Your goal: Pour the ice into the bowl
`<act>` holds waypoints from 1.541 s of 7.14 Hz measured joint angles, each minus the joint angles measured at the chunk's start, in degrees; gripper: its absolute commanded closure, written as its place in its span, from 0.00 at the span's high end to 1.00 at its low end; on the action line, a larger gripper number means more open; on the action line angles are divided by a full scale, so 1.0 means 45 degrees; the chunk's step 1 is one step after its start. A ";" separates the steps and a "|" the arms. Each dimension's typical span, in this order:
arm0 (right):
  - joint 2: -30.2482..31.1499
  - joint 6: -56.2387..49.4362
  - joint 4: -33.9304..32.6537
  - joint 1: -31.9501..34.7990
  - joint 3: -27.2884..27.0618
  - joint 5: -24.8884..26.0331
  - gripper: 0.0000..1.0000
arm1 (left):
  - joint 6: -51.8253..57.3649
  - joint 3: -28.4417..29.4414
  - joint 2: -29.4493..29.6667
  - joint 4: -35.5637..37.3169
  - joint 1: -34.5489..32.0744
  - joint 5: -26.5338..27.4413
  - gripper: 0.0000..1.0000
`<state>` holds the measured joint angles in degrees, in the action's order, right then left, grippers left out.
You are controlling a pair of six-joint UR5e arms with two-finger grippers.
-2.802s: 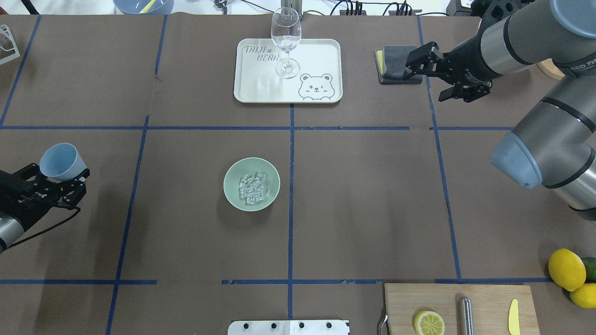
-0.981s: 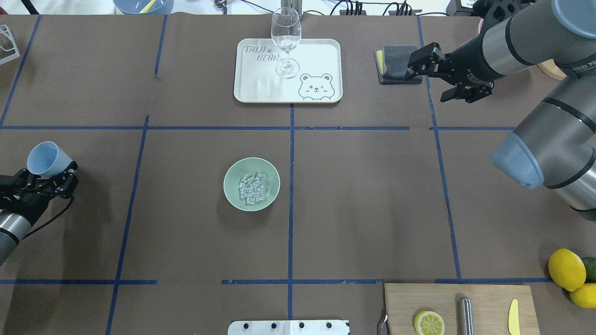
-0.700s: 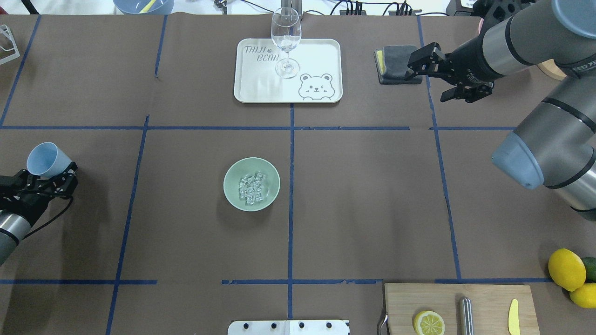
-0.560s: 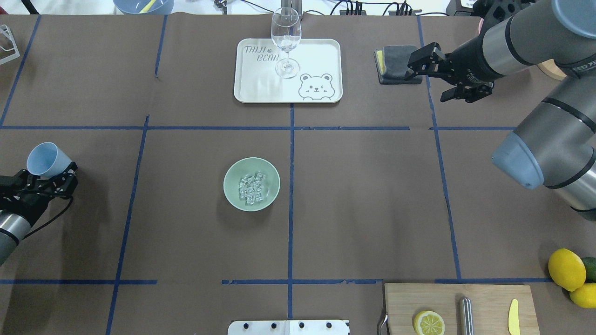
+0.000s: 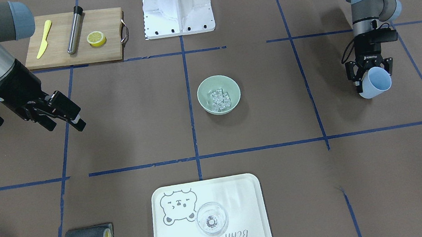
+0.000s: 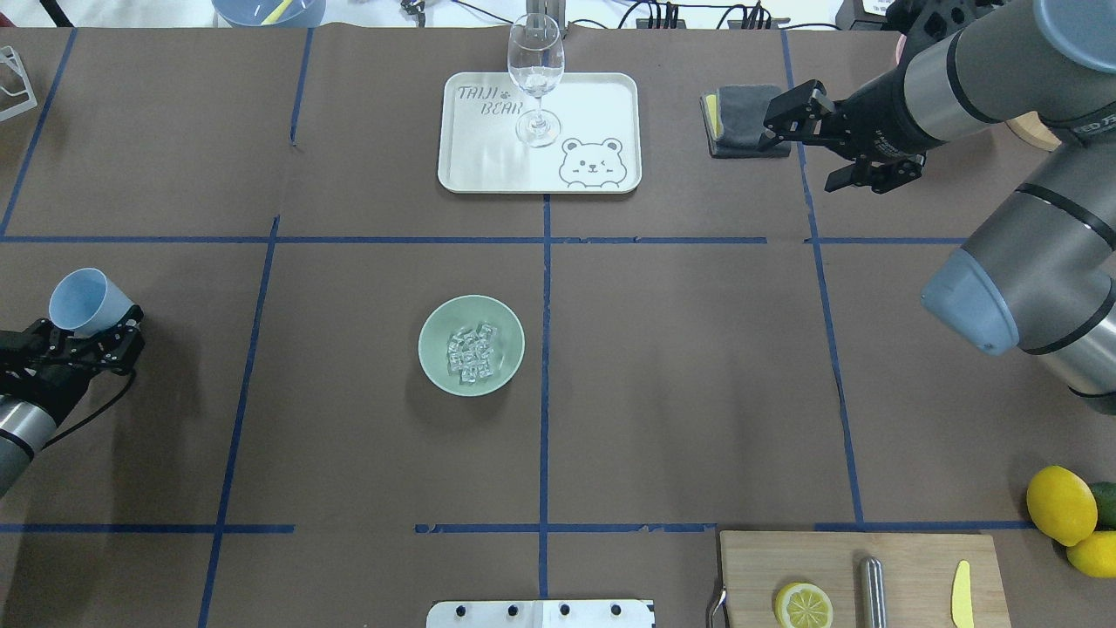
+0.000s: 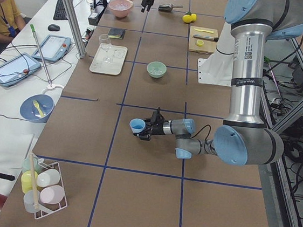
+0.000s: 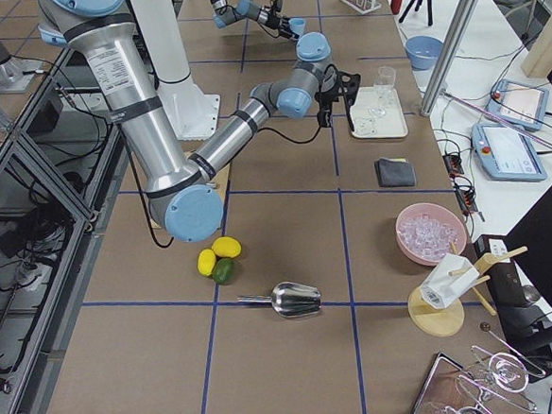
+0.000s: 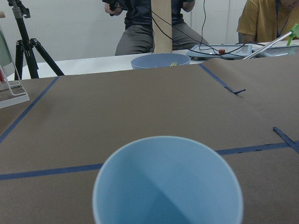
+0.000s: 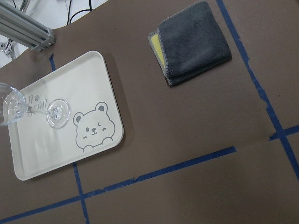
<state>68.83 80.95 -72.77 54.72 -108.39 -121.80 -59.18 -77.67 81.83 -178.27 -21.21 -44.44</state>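
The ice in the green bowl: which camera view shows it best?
Overhead exterior: the ice lies unobstructed in the bowl, single cubes distinguishable. Front-facing shows it similarly, slightly smaller. The left side view is too distant to show ice; in the right one the arm hides the bowl. Both wrist views miss it.

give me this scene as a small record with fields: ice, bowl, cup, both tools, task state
ice: small heap of clear little ice cubes, lying inside the bowl
bowl: round pale sage-green matte bowl, upright near the table's middle
cup: light blue cup, tilted, nothing inside, far out to the robot's left of the bowl
left arm: left tool shut on the cup
right arm: right tool open, holding nothing, over the table beside the folded grey cloth
task state: ice already in the bowl
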 measured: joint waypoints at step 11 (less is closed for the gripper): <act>-0.0080 0.0038 -0.0020 -0.0080 0.0123 0.0033 1.00 | 0.1848 -0.2028 -0.2643 -0.0140 0.0268 -0.3795 1.00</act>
<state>68.47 81.12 -72.86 54.35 -107.83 -121.65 -50.86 -86.80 69.94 -178.90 -20.01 -61.52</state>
